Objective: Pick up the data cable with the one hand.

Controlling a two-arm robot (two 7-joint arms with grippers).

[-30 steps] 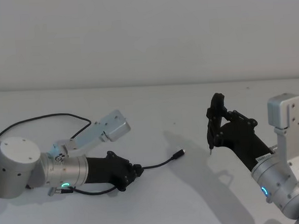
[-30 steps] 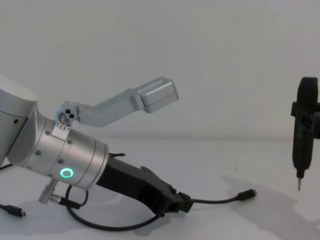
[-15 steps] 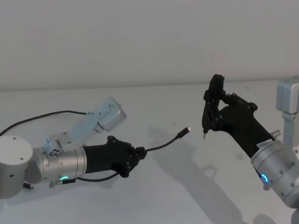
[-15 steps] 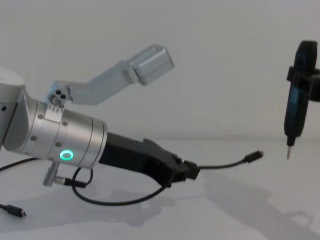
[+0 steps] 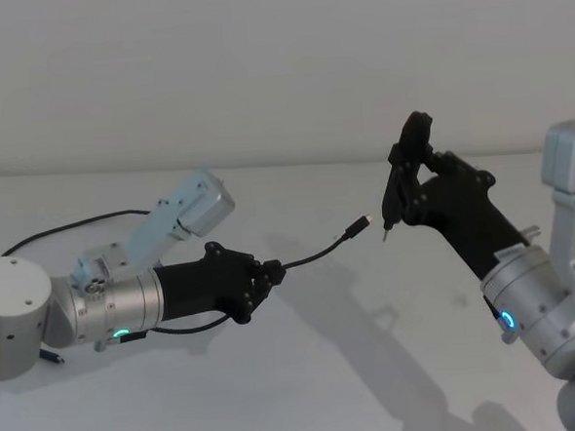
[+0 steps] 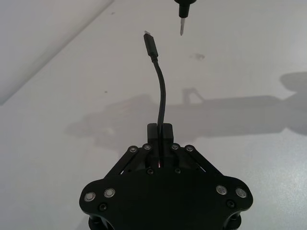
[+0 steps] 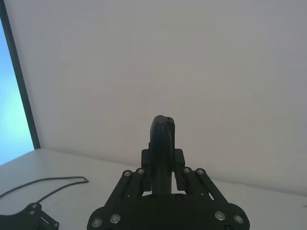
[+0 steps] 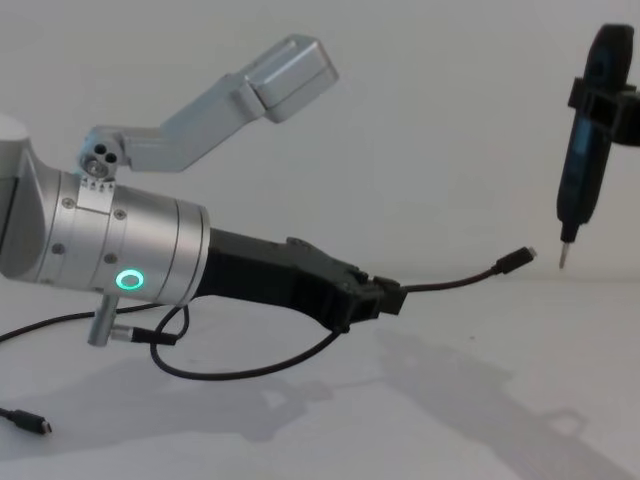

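- One end of the data cable point(image 5: 314, 257) sits pinched in the left gripper point(image 5: 270, 272) — clear of the table point(image 5: 308, 390)
- Its plug point(image 5: 359, 227) hangs just beside the pen-like tool point(image 8: 583, 165) clamped in the right gripper point(image 5: 410, 184)

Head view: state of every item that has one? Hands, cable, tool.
left hand: shut on the data cable, held above the table.
data cable: clamped near its free end, that end in the air, the rest trailing on the table.
right hand: shut on the pen tool, held high.
pen tool: tip down, close to the cable's end, not touching.
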